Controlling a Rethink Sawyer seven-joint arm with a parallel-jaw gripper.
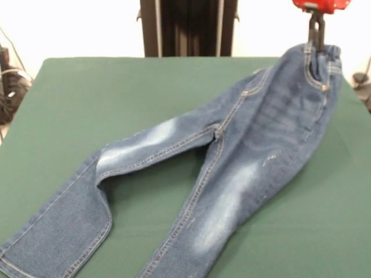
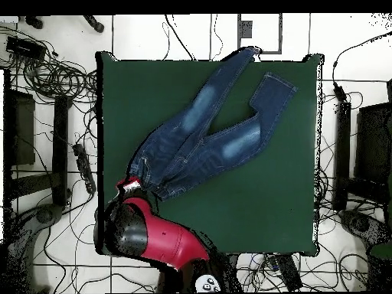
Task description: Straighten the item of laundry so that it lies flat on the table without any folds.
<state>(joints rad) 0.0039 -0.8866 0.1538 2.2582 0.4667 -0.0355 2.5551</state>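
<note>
The blue denim jeans [image 1: 249, 145] lie front side up across the green table [image 1: 87, 87], with whitish faded patches on both thighs. My gripper [image 1: 315, 48] is at the far right corner, shut on the elasticated waistband, which it holds raised off the table. Both legs trail toward the near left. One leg bends at the knee [image 1: 101, 165] and the other runs straighter. In the overhead view the gripper [image 2: 133, 184] sits at the table's [image 2: 253, 207] left edge on the waistband of the jeans [image 2: 199, 138], with the red arm [image 2: 157, 233] below it.
Cables [image 2: 53, 76] and dark equipment [image 2: 367, 138] lie on the floor around the table. In the overhead view one cuff [image 2: 246, 52] reaches the table's top edge. A black stand [image 1: 188, 28] rises behind the table.
</note>
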